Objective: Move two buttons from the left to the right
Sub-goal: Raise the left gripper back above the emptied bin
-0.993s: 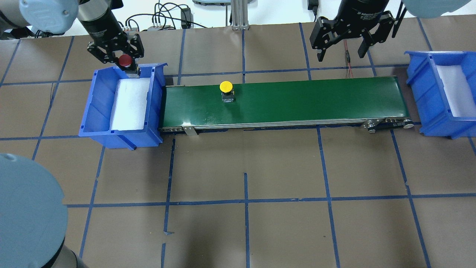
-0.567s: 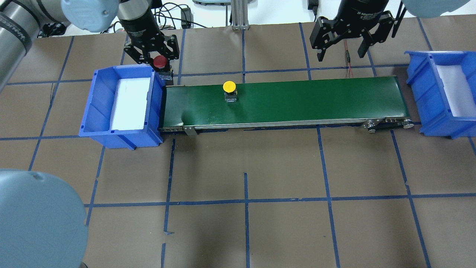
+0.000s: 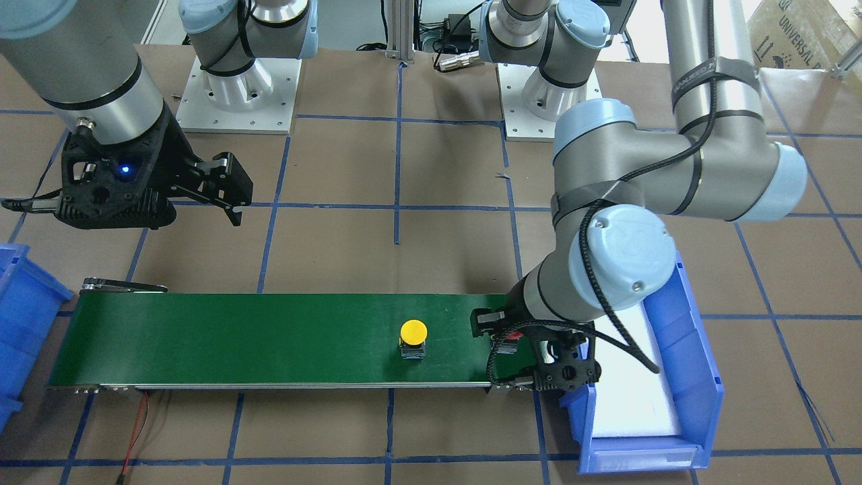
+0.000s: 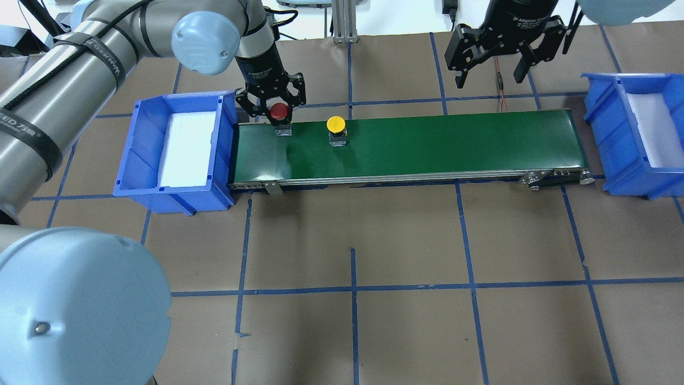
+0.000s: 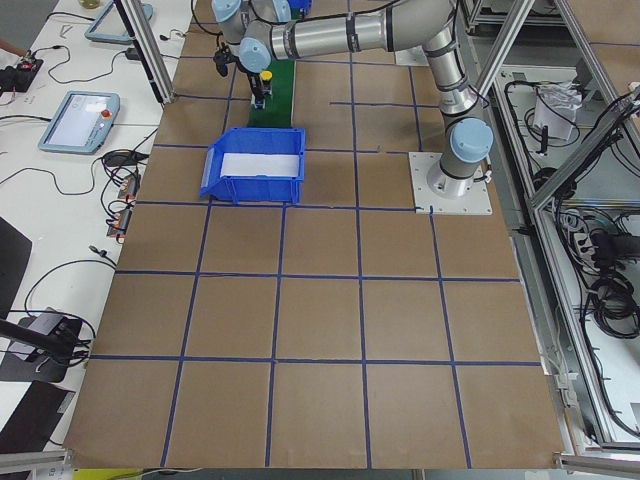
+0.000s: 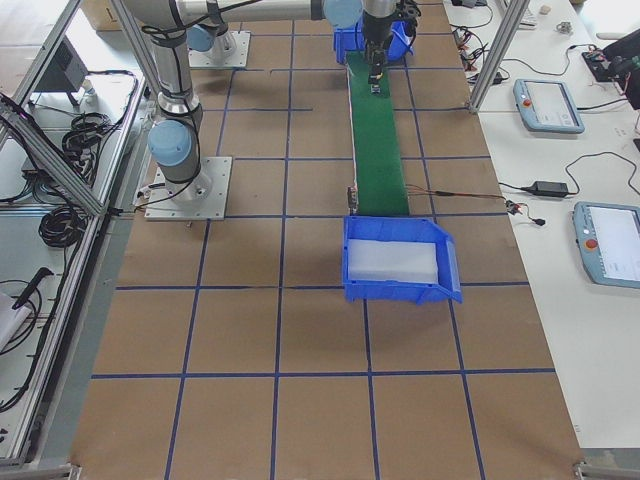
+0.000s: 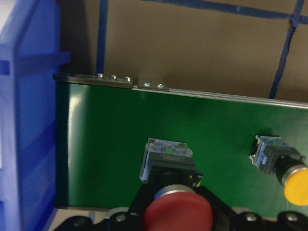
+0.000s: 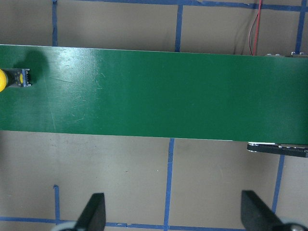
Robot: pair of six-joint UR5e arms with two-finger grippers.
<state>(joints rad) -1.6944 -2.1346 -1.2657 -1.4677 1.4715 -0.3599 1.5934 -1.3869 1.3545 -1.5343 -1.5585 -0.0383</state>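
Observation:
My left gripper (image 4: 278, 115) is shut on the red-capped button (image 4: 278, 111) and holds it upright over the far left end of the green conveyor belt (image 4: 427, 144). I cannot tell whether its switch body (image 7: 166, 161) touches the belt. The yellow-capped button (image 4: 335, 124) stands upright on the belt just right of it; it also shows in the front view (image 3: 413, 331) and the left wrist view (image 7: 294, 185). My right gripper (image 4: 489, 80) is open and empty, beyond the belt's far edge near its right end, with its fingers (image 8: 94, 211) spread wide.
A blue bin (image 4: 139, 155) with a white pad stands at the belt's left end. A second blue bin (image 4: 604, 133) with a white pad stands past the right end. A red wire (image 4: 501, 93) lies on the table behind the belt.
My left gripper has carried the red button rightwards from the left bin's far rim to over the belt's left end. The yellow button has shifted slightly right. The right arm has not moved.

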